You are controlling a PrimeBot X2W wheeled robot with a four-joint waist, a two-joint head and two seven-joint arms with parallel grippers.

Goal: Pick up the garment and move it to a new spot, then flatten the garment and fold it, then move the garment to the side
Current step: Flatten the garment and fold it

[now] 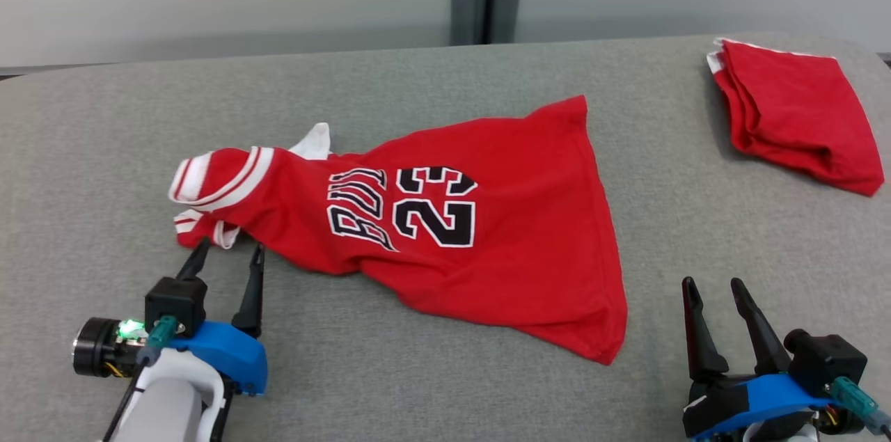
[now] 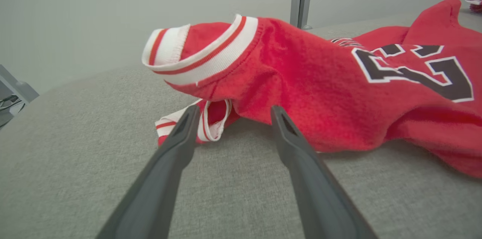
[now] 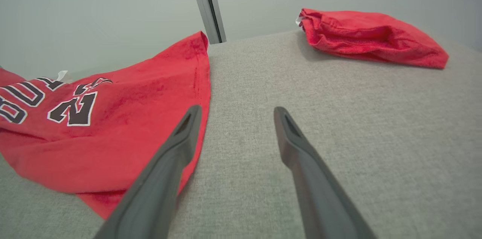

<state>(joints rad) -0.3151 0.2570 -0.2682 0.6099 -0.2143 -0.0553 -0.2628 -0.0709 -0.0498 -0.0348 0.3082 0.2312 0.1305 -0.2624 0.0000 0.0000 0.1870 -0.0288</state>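
1. Garment (image 1: 445, 219) lies mid-table, crumpled collar end left. The left gripper (image 1: 231, 245) is at that end, fingers apart and empty. The right gripper (image 1: 712, 282) is near the hem, also apart and empty.
2. Risk: pinching only the loose striped trim (image 1: 186, 221) would likely bunch the jersey tighter.
3. Room: the grey table (image 1: 104, 170) is bare near and left; a folded red cloth (image 1: 793, 122) occupies the far right.

The red jersey (image 1: 487, 233) is soft, matt, slightly fuzzy cloth, with ribbed white-and-red knit trim (image 2: 211, 56) and smoother black-and-white lettering (image 1: 435, 205). Under the jersey, the grey tabletop (image 1: 418, 386) is covered in coarse, matt woven fabric. The folded red cloth garment (image 1: 793, 115) beyond the jersey looks equally nappy. Beside the jersey, the left hand (image 1: 231, 245) and right hand (image 1: 713, 282) have smooth, matt dark plastic fingers (image 2: 177, 145) on faintly glossy blue plastic mounts (image 1: 230, 351).
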